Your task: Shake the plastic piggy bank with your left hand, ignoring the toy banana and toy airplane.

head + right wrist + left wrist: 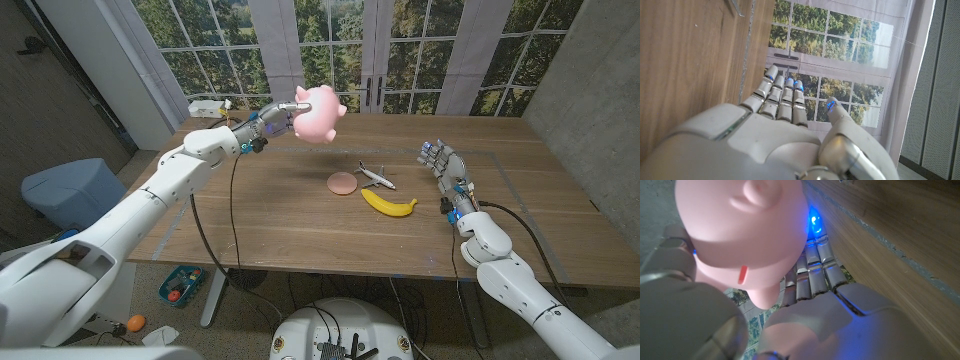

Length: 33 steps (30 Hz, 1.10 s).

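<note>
A pink plastic piggy bank (320, 112) hangs in the air above the table's far left part, held by my left hand (281, 112). The left wrist view has the piggy bank (742, 235) close up against my left hand (815, 305), whose fingers (812, 270) reach past it. A yellow toy banana (388, 204) lies on the table near the middle, with a small white toy airplane (374, 177) just behind it. My right hand (446, 170) stands at the right of the table with straight fingers, holding nothing; its fingers (782, 95) show extended in the right wrist view.
A flat pink disc (342, 182) lies on the wooden table (520, 215) left of the airplane. Windows with trees stand behind the far edge. Small items (208, 105) sit at the far left corner. A blue bin (60, 190) and floor clutter are left of the table.
</note>
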Each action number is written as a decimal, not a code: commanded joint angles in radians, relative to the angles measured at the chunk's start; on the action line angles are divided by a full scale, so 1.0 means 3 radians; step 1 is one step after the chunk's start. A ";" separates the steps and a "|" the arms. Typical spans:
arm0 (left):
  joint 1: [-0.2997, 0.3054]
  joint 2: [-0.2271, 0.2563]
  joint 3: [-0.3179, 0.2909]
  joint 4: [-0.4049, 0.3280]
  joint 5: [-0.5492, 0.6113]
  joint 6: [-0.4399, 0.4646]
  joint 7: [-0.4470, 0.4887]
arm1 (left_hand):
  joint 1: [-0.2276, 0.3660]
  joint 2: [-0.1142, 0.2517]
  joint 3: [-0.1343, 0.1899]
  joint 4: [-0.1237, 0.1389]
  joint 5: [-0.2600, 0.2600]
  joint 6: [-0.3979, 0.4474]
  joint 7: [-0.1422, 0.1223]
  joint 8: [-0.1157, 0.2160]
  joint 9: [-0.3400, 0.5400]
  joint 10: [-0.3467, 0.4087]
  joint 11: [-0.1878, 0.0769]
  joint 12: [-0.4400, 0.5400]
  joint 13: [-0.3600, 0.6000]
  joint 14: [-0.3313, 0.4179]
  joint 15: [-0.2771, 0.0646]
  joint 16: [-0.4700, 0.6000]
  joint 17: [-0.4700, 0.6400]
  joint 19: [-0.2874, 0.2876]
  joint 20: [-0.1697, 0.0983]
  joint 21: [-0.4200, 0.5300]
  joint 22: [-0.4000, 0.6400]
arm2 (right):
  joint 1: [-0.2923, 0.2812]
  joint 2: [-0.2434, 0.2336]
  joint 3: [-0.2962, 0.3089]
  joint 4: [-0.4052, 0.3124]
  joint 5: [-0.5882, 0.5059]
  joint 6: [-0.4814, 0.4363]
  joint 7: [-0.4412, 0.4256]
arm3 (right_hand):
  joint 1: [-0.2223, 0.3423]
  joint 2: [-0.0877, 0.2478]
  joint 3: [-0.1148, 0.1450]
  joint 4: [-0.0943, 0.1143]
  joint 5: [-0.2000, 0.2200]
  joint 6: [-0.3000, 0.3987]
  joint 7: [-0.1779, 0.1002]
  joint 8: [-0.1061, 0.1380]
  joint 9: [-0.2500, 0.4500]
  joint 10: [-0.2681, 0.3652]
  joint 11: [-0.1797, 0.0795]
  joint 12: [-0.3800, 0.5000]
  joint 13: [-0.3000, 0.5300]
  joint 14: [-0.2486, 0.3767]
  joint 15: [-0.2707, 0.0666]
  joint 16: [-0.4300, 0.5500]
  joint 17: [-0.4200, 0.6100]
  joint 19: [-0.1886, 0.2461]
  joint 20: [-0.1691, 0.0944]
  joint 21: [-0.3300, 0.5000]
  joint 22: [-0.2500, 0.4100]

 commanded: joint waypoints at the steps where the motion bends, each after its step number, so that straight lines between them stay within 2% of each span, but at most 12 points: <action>1: 0.0434 0.0136 -0.0125 -0.0770 0.0715 0.0447 0.1608 | 0.1524 0.1496 0.0060 0.0013 0.0487 0.1350 -0.0573 0.0409 0.0064 0.1553 -0.1329 0.0095 0.1083 0.1218 -0.1333 0.0005 0.0656 -0.0135 -0.0307 0.0029 0.0004 | 0.0033 -0.0001 -0.0016 0.0022 0.0008 -0.0015 0.0023 | -0.0003 0.0010 0.0016 -0.0020 0.0017 0.0029 0.0002 -0.0007 0.0012 0.0036 -0.0006 -0.0014 0.0014 0.0003 -0.0003 -0.0017 0.0000 0.0026 0.0008 -0.0016 0.0011; 9: 0.0683 -0.0089 -0.0158 -0.1100 0.1287 0.0824 0.2733 | 0.1520 0.1491 0.0063 0.0014 0.0500 0.1351 -0.0584 0.0419 0.0070 0.1563 -0.1353 0.0088 0.1102 0.1224 -0.1332 -0.0003 0.0670 -0.0125 -0.0317 0.0047 0.0001 | 0.0049 -0.0004 -0.0024 0.0034 0.0017 -0.0017 0.0047 | -0.0004 0.0010 0.0016 -0.0021 0.0017 0.0029 0.0002 -0.0007 0.0012 0.0032 -0.0007 -0.0018 0.0014 0.0005 0.0003 -0.0017 0.0000 0.0031 0.0008 -0.0022 0.0011; 17: 0.0779 -0.0484 -0.0139 -0.1150 0.1755 0.1158 0.3605 | 0.1510 0.1485 0.0063 0.0018 0.0511 0.1355 -0.0595 0.0423 0.0067 0.1577 -0.1363 0.0074 0.1096 0.1234 -0.1332 -0.0008 0.0679 -0.0113 -0.0326 0.0061 -0.0001 | 0.0044 -0.0011 -0.0023 0.0029 0.0023 -0.0020 0.0050 | -0.0005 0.0010 0.0014 -0.0022 0.0017 0.0030 0.0002 -0.0007 0.0012 0.0033 -0.0009 -0.0019 0.0015 0.0005 0.0002 -0.0019 -0.0001 0.0031 0.0008 -0.0030 0.0011; 25: 0.0767 -0.0665 -0.0109 -0.1096 0.2015 0.1325 0.3909 | 0.1497 0.1477 0.0065 0.0020 0.0526 0.1356 -0.0604 0.0424 0.0058 0.1575 -0.1364 0.0056 0.1103 0.1240 -0.1332 -0.0018 0.0691 -0.0105 -0.0324 0.0076 -0.0003 | 0.0035 -0.0019 -0.0018 0.0026 0.0031 -0.0023 0.0053 | -0.0006 0.0010 0.0013 -0.0024 0.0017 0.0028 0.0002 -0.0008 0.0012 0.0034 -0.0010 -0.0021 0.0016 0.0008 0.0000 -0.0020 -0.0002 0.0035 0.0010 -0.0037 0.0011; 33: 0.0772 -0.0730 -0.0137 -0.1112 0.2042 0.1423 0.3909 | 0.1488 0.1474 0.0068 0.0021 0.0536 0.1351 -0.0608 0.0422 0.0052 0.1576 -0.1367 0.0041 0.1107 0.1237 -0.1332 -0.0030 0.0700 -0.0106 -0.0320 0.0086 -0.0004 | 0.0028 -0.0023 -0.0013 0.0025 0.0035 -0.0020 0.0053 | -0.0007 0.0009 0.0012 -0.0024 0.0017 0.0029 0.0003 -0.0007 0.0012 0.0034 -0.0003 -0.0023 0.0016 0.0008 0.0004 -0.0021 -0.0003 0.0037 0.0010 -0.0043 0.0012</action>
